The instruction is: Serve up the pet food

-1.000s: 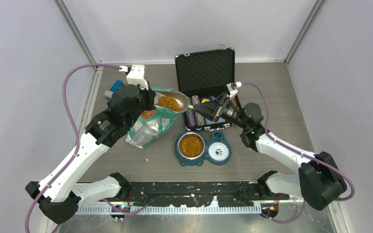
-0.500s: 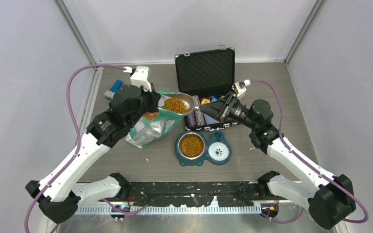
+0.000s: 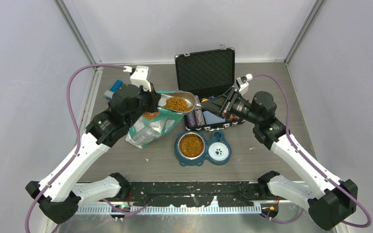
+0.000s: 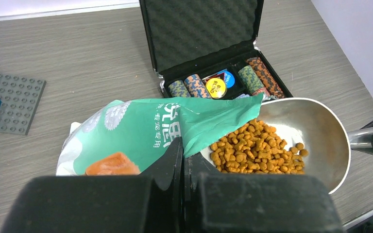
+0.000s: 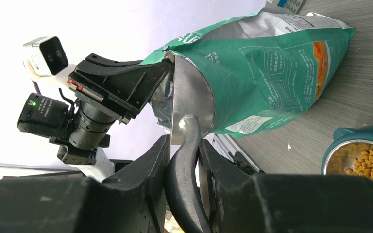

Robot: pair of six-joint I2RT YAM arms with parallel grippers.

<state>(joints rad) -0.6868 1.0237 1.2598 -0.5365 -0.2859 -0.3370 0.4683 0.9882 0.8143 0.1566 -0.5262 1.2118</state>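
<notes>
A metal scoop (image 4: 315, 131) of pet food (image 4: 255, 148) is held up at the green bag (image 4: 141, 136).
From the left wrist, the bag's top edge is seen pinched tight by the left gripper (image 4: 182, 148), with the pet food heaped beside the flap. Only from above are both cups of the teal bowl (image 3: 207, 156) seen, the left one filled with more pet food. From the right wrist, the scoop's handle (image 5: 187, 165) is seen squeezed by the right gripper (image 5: 183, 145).

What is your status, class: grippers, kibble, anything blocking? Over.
Left gripper shut on bag lip; right gripper shut on scoop handle. Kibble heaped in scoop at bag mouth, not yet over double bowl. Open chip case close behind.
</notes>
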